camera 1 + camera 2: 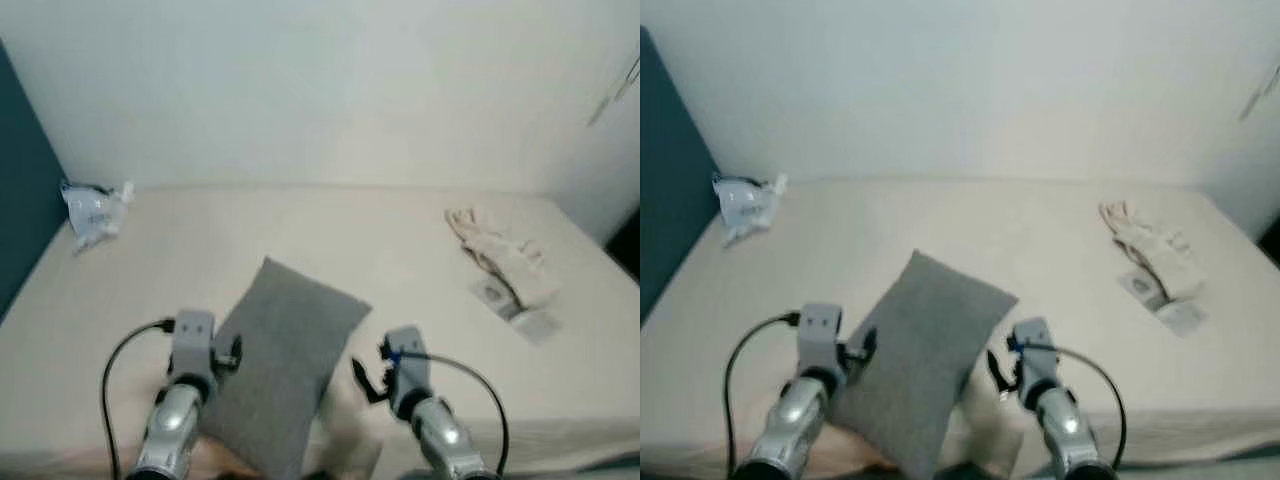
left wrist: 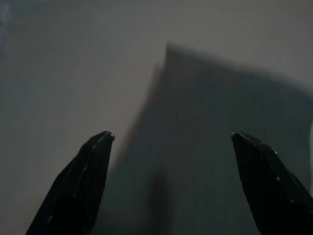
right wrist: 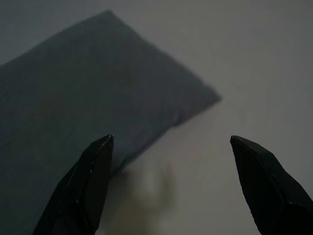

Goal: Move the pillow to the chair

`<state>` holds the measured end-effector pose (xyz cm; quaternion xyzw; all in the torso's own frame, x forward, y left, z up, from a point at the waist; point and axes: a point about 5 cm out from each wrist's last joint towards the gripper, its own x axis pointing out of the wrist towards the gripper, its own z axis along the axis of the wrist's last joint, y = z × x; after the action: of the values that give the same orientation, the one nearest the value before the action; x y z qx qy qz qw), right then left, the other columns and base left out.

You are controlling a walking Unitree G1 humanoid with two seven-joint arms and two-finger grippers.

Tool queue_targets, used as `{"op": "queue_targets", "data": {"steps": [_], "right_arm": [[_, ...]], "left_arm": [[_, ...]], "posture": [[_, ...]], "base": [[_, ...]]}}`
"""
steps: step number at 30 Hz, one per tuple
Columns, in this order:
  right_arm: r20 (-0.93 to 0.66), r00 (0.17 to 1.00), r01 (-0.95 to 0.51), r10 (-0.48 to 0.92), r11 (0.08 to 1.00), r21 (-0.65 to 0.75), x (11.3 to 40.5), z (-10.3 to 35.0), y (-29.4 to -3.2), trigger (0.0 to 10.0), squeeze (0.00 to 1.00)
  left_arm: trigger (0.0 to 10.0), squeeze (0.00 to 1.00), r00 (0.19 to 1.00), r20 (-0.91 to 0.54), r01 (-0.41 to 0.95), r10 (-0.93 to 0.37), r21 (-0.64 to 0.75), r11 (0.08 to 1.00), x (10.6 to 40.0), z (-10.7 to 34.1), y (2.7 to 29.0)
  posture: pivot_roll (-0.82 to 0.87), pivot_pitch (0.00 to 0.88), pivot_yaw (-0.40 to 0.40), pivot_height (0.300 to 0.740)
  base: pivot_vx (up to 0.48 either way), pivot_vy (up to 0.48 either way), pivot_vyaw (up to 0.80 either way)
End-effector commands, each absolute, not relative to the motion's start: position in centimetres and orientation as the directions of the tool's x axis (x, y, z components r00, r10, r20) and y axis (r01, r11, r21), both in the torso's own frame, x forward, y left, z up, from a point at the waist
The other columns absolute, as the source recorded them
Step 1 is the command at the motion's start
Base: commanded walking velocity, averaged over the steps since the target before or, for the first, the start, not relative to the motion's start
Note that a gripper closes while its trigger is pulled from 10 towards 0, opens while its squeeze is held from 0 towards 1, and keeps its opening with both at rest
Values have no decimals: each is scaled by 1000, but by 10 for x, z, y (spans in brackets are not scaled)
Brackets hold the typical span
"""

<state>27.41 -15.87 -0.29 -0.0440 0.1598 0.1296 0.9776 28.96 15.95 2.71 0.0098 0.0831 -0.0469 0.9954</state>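
The left hand (image 2: 171, 137) hovers with its two black fingers (image 2: 80, 181) spread wide apart, nothing between them; directly ahead of it and partly under it lies the grey pillow (image 1: 275, 355), whose near left edge sits just beside this hand; the right hand (image 3: 171, 139) is likewise spread wide and empty, poised just beside the pillow's right edge, so the pillow lies between the two hands, flat on the cream bed (image 1: 400, 250) and turned at an angle, one corner pointing away from the hands; a black cable (image 1: 115, 365) loops from the left wrist, and another arcs from the right wrist; farther ahead and off to the right of the right hand, well apart from the pillow, lies a crumpled pale cloth (image 1: 505, 260) with a small flat packet (image 1: 495, 295) beside it; far ahead to the left of the left hand, near the bed's back corner by a dark teal panel (image 1: 20, 180), sits a crumpled plastic bag (image 1: 95, 210); beyond the bed rises a plain white wall (image 1: 320, 90).
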Motion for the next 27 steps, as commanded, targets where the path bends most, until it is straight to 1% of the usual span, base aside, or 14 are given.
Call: {"op": "queue_targets", "data": {"steps": [1, 19, 27], "right_arm": [[-312, 919, -265, 242, 964, -30, 276, -1, -155, 10000, 0], [-320, 916, -265, 244, 964, -26, 275, -3, -154, 10000, 0], [-320, 919, -250, 230, 968, -22, 274, -3, -154, 10000, 0]], "left_arm": [[10000, 0, 979, -192, 72, -65, 27, 997, 282, 20, 168], [10000, 0, 980, -191, 55, -48, 27, 998, 279, 18, 172], [10000, 0, 976, -209, 74, -66, 33, 997, 279, 16, 171]], "posture": [[-46, 23, -37, 740], [-38, 40, -37, 740], [-38, 41, -35, 740]], "base": [[0, 0, 0], [0, 0, 0], [0, 0, 0]]}}
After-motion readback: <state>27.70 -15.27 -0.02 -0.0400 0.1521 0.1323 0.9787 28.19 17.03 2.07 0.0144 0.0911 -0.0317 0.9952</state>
